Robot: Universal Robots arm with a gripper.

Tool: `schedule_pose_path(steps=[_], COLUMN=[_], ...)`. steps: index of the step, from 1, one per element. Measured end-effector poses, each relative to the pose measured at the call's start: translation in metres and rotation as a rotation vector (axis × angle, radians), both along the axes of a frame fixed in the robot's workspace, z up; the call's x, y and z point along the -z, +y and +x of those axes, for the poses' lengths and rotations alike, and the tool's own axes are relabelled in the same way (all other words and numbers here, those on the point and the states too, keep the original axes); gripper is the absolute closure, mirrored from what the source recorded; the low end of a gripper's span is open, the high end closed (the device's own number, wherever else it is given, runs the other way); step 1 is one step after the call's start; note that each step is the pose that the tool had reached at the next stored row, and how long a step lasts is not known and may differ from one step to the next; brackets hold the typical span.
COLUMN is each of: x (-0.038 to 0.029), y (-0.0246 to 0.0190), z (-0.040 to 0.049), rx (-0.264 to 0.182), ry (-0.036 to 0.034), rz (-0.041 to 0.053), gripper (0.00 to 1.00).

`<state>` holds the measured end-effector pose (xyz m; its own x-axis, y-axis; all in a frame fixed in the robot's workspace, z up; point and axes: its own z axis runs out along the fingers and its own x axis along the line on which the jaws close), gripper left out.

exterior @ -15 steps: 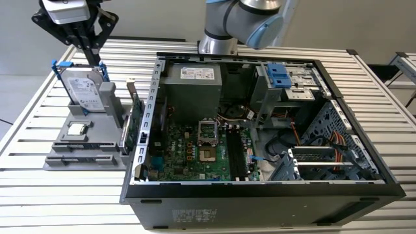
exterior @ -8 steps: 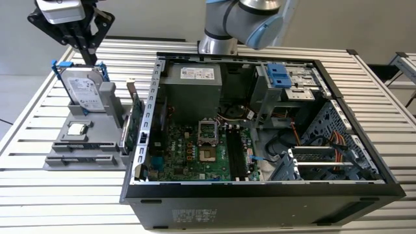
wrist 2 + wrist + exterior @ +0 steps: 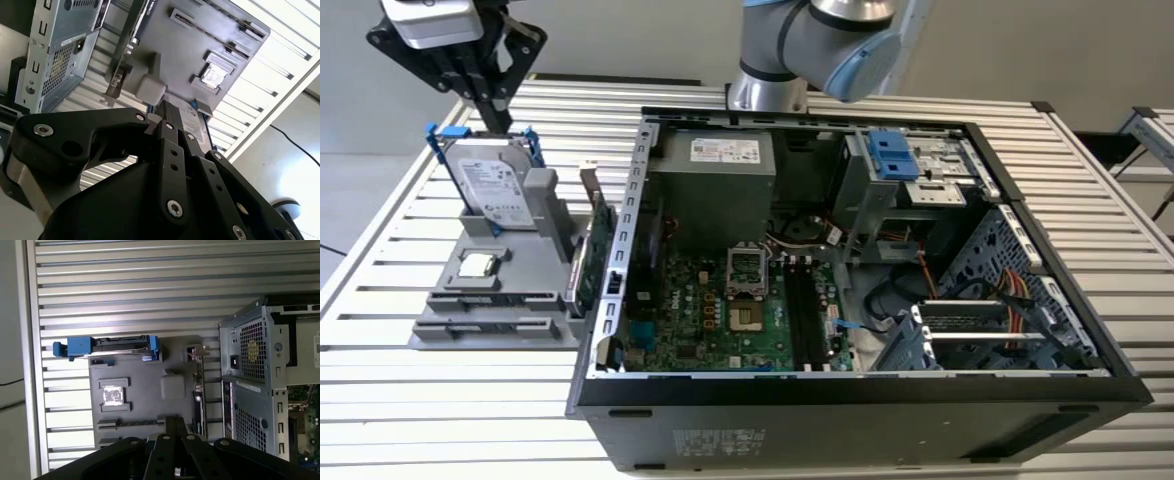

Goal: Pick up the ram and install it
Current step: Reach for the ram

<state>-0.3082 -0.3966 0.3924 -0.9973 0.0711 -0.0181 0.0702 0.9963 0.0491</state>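
In the exterior view, bare tabletop (image 3: 387, 240) lies open at the fixture's (image 3: 494, 325) nine o'clock; the upright hard drive (image 3: 500, 185), just under the gripper (image 3: 495, 120), blocks twelve o'clock; green card (image 3: 603, 255) and case (image 3: 854, 420) crowd three o'clock.

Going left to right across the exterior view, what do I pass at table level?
Hard drive with blue clips → green expansion card → motherboard inside the open case → blue drive-bay bracket.

In the exterior view, the gripper (image 3: 496, 120) at eleven o'clock is black. At nine o'clock, a silver hard drive (image 3: 496, 185) with blue clips (image 3: 447, 132) stands on a grey holder (image 3: 494, 325). The table (image 3: 400, 420) is white and slatted. The computer case (image 3: 854, 435) is black, its motherboard (image 3: 707, 320) green, and the cables (image 3: 1017, 290) at three o'clock orange.
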Motion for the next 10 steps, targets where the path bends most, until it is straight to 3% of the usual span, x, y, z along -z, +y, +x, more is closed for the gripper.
schedule_pose_path(steps=[10], x=[0.0000], y=[0.0001], z=[-0.0113], rx=[0.000], ry=[0.0000], rz=[0.0000], gripper=[1.00])
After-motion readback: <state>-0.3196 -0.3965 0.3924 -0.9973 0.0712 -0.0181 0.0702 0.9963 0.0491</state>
